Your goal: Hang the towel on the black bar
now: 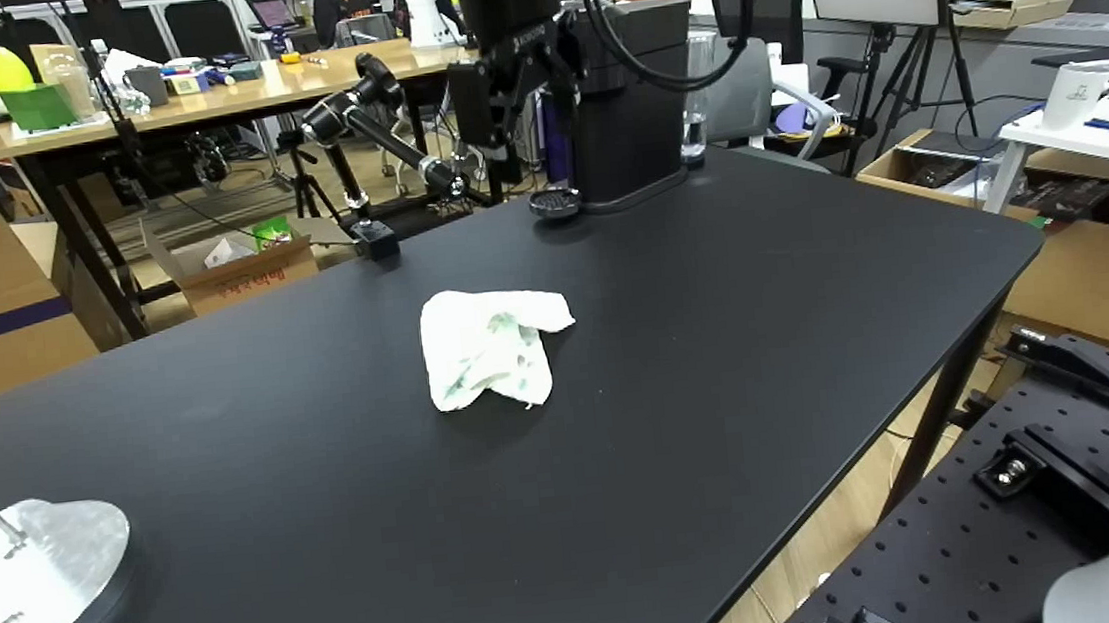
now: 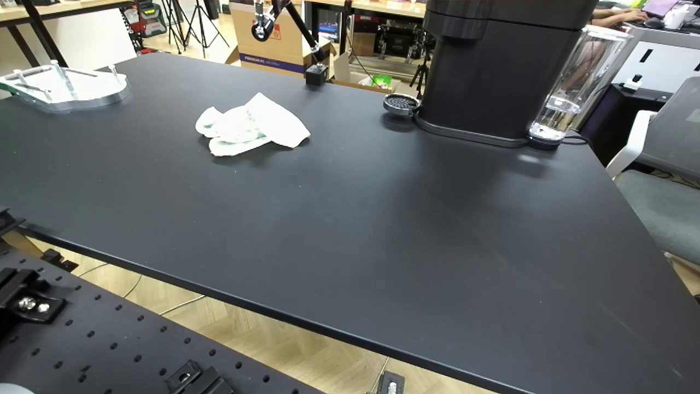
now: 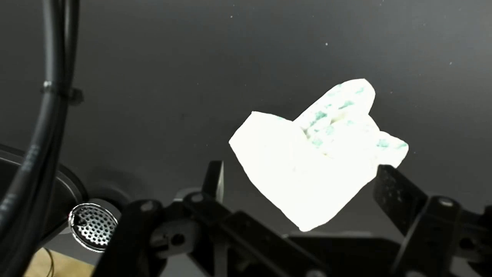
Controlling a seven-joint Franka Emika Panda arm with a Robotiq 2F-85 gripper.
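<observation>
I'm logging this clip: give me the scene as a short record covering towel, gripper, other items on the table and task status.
towel: white with green marks, crumpled, lying on the black table
gripper: open, holding nothing, apart from the towel
other items: black machine, round perforated tray and clear container beside it; silvery plate; black jointed stand at the table edge
black bar: cannot be identified with certainty
task status: towel not yet hung

In an exterior view, "PREMIUM PC" stands on the purple stripe (image 2: 272, 63) of a cardboard box (image 2: 260, 41). Korean letters on a smaller box (image 1: 251, 280) are blurred.
</observation>
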